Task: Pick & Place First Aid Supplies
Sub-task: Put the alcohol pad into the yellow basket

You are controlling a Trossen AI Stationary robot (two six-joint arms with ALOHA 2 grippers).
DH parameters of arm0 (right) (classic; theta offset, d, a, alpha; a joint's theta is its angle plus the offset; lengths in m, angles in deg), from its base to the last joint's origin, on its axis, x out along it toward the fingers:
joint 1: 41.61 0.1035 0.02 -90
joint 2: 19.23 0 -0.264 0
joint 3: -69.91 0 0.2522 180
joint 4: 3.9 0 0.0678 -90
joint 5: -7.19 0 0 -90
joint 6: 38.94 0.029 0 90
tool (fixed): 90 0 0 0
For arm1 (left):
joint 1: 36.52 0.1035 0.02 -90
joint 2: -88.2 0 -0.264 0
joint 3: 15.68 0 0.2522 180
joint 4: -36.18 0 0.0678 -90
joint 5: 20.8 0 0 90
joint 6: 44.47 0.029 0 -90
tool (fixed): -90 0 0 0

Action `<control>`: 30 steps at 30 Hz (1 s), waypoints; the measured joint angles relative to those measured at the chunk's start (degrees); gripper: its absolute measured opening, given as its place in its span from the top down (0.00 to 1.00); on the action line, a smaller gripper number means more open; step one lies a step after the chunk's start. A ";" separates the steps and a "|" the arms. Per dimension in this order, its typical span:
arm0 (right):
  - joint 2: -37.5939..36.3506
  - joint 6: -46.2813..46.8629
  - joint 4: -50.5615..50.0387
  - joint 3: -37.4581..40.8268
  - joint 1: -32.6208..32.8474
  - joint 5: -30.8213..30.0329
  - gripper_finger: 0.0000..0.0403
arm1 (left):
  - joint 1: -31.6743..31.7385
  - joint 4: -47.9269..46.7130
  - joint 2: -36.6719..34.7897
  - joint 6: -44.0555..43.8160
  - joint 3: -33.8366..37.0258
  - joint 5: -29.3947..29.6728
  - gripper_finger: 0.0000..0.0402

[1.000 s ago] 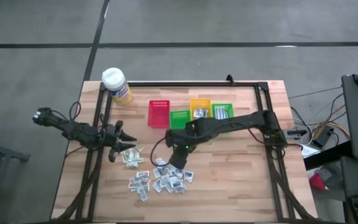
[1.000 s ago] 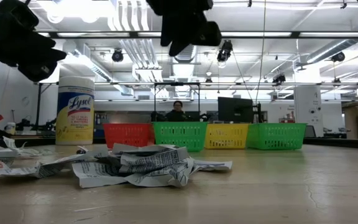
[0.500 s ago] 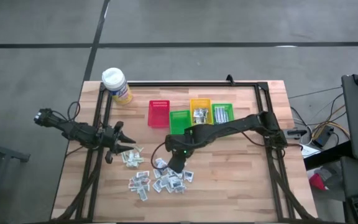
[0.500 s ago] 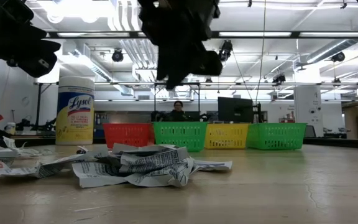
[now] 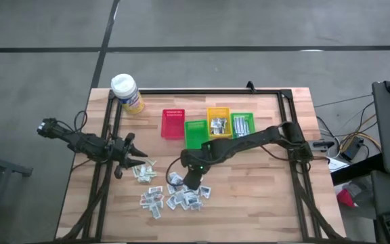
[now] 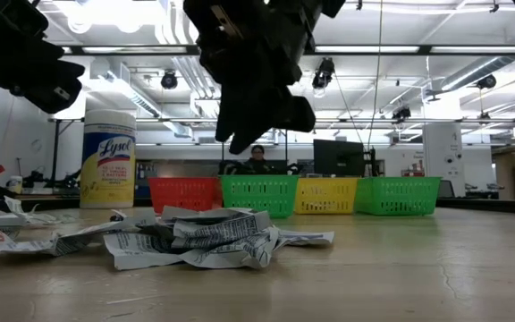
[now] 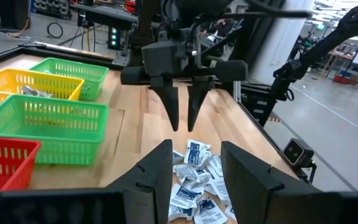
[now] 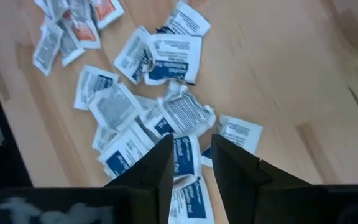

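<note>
The first aid packets [image 5: 178, 195] lie in a loose pile on the wooden table, flat and overlapping; they also show as packets [image 8: 166, 118], packets [image 7: 194, 183] and a crumpled heap [image 6: 195, 237]. A smaller cluster [image 5: 143, 171] lies to their left. My right gripper [image 5: 187, 183] hangs just above the pile, fingers pointing down and open by a narrow gap, seen head-on as the right gripper [image 7: 182, 121] and from its own wrist [image 8: 191, 168]. It touches no packet. My left gripper [image 5: 133, 154] waits open beside the smaller cluster, above the table [image 7: 196, 149].
A row of small bins stands beyond the pile: red [image 5: 173, 124], green [image 5: 196, 132], yellow [image 5: 218, 118] and green [image 5: 242, 122]; the last two hold some packets. A yellow wipes canister [image 5: 127, 91] stands at the far left corner. Bare wood lies right of the pile.
My right gripper has come down toward the packet pile. The packets and my left arm have stayed where they were.
</note>
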 joint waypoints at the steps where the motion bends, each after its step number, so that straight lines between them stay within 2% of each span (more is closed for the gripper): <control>1: 0.01 -0.02 0.27 0.38 0.00 0.04 0.73 | 0.00 0.01 0.00 0.00 0.00 -0.18 0.67; 7: 0.66 -0.02 1.42 1.30 0.00 0.21 0.70 | 0.00 -0.96 0.00 -0.13 0.00 -2.63 0.67; 19: 3.82 1.46 3.12 0.93 -0.02 3.54 0.68 | 0.00 -1.43 -0.15 -0.74 0.00 -3.06 0.67; 30: 4.10 -2.32 2.40 1.03 -0.09 1.95 0.69 | 0.00 -1.74 -0.20 -1.07 0.00 -3.42 0.67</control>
